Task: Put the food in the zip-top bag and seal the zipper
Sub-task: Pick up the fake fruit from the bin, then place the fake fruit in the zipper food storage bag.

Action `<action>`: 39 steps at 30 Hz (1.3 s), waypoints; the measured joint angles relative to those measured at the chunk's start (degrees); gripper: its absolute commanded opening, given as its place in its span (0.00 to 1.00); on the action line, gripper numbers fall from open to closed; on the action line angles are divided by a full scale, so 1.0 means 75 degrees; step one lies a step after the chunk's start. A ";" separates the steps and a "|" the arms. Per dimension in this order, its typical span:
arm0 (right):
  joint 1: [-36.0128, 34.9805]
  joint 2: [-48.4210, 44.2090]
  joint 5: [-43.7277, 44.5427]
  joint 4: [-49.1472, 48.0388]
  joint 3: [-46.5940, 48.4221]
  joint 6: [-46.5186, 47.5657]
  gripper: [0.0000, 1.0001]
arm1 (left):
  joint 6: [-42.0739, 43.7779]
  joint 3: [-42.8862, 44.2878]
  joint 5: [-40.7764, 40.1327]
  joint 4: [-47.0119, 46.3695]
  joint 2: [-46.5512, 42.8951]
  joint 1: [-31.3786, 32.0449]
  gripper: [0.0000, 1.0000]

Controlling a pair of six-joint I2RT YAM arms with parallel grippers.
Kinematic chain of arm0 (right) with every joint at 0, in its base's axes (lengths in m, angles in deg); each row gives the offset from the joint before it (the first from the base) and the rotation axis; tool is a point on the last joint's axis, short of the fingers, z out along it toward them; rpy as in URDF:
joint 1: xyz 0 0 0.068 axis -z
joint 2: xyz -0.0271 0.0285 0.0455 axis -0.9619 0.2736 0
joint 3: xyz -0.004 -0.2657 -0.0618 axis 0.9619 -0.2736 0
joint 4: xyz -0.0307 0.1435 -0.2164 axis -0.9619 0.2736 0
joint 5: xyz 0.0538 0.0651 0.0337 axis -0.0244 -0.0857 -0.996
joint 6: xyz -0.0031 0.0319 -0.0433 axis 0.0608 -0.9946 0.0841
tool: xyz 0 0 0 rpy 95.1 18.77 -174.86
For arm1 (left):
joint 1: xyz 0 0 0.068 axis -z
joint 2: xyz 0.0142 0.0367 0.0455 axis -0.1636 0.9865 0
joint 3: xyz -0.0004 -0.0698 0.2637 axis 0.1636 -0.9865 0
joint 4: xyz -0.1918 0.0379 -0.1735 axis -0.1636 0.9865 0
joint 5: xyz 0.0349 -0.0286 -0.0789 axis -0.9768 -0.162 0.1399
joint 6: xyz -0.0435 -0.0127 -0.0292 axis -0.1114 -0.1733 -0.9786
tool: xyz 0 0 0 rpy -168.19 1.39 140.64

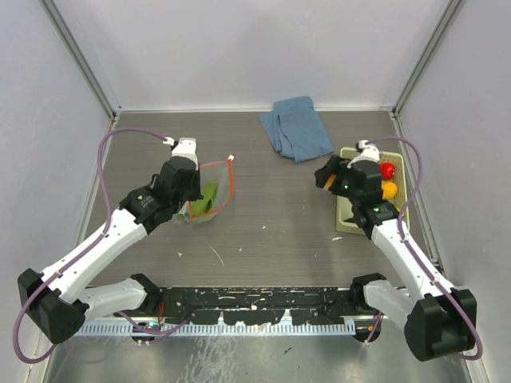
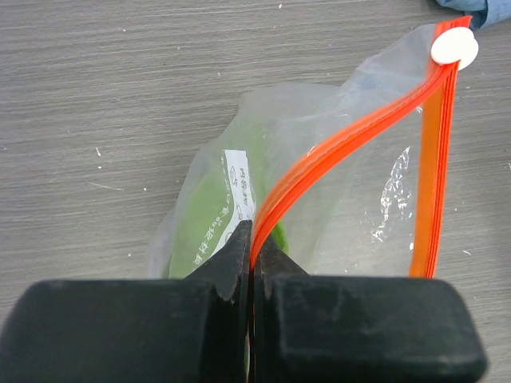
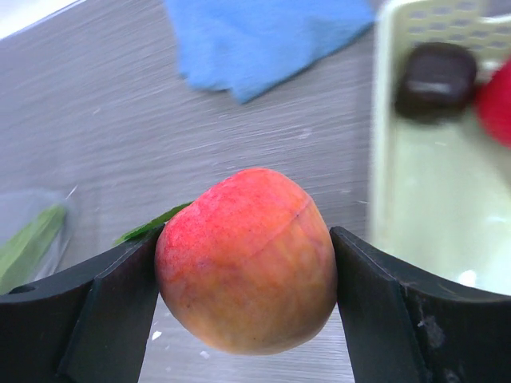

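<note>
The clear zip-top bag (image 1: 211,195) lies left of centre with a green leafy vegetable (image 2: 209,217) inside. My left gripper (image 2: 254,239) is shut on its orange-red zipper strip (image 2: 343,140), holding one side of the mouth up; the white slider tab (image 2: 454,47) sits at the strip's far end. My right gripper (image 3: 243,275) is shut on a peach (image 3: 247,259), held above the table just left of the basket (image 1: 348,217); it also shows in the top view (image 1: 329,181). A red fruit (image 1: 387,170), an orange fruit (image 1: 389,189) and a dark avocado (image 3: 437,77) stay in the basket.
A folded blue cloth (image 1: 297,128) lies at the back centre. The pale slatted basket's rim (image 3: 382,136) is right beside my right gripper. Enclosure walls close in the table on three sides.
</note>
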 measured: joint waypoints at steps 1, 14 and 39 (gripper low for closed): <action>-0.0323 -0.0017 0.0003 -0.0020 0.0047 0.0061 0.57 | 0.0000 -0.0003 0.0041 0.0000 -0.0009 0.0000 0.00; -0.3707 0.0399 -0.0079 -0.1355 0.0863 0.1000 0.56 | 0.0000 -0.0017 0.0254 -0.0026 -0.0082 0.0000 0.00; -0.5313 0.3587 -0.2739 -0.5639 0.1466 0.1696 0.54 | 0.0003 -0.0099 0.0606 -0.0187 -0.0082 0.0000 0.00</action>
